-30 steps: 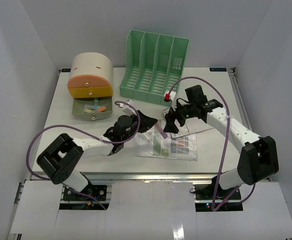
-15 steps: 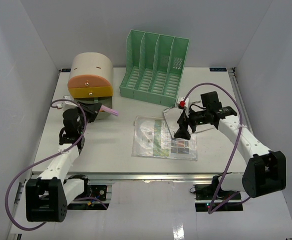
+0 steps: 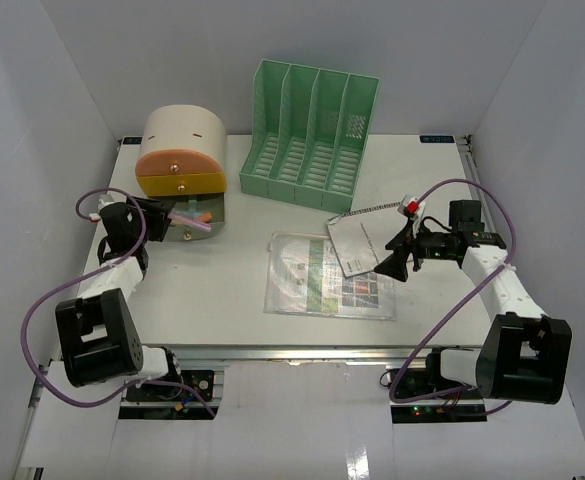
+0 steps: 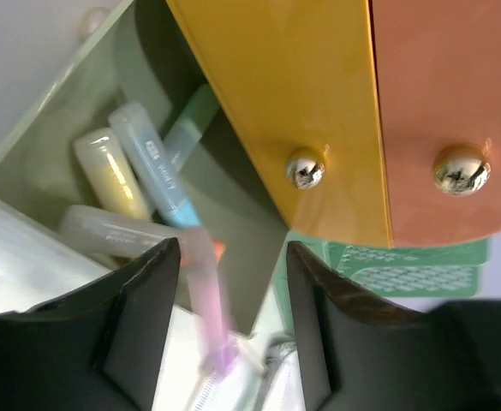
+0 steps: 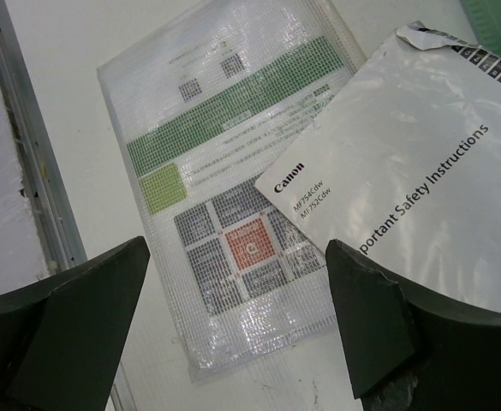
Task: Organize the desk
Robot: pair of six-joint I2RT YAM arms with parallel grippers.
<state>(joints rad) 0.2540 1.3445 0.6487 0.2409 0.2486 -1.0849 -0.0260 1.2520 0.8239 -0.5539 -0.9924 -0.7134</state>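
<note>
The white desk (image 3: 192,290) carries a cream-and-orange drawer box (image 3: 180,150) whose bottom drawer (image 3: 210,228) stands pulled out. My left gripper (image 3: 168,213) is at that drawer with its jaws open. A pink pen (image 3: 190,220) lies slanted over the drawer. In the left wrist view the pen (image 4: 205,291) is blurred and loose between the spread fingers, nearer the left one. My right gripper (image 3: 396,262) is open and empty above a white Canon booklet (image 3: 360,240) and a clear plastic sleeve (image 3: 317,275).
A green slotted file rack (image 3: 312,135) stands at the back middle. The drawer holds a yellow marker (image 4: 113,175) and a blue one (image 4: 156,167). The booklet (image 5: 421,188) overlaps the sleeve's (image 5: 224,197) right part. A metal rail (image 5: 19,171) edges the desk.
My left arm swung from the desk's middle to the open drawer with the pink pen, and its jaws have opened. My right arm drew back to the right.
</note>
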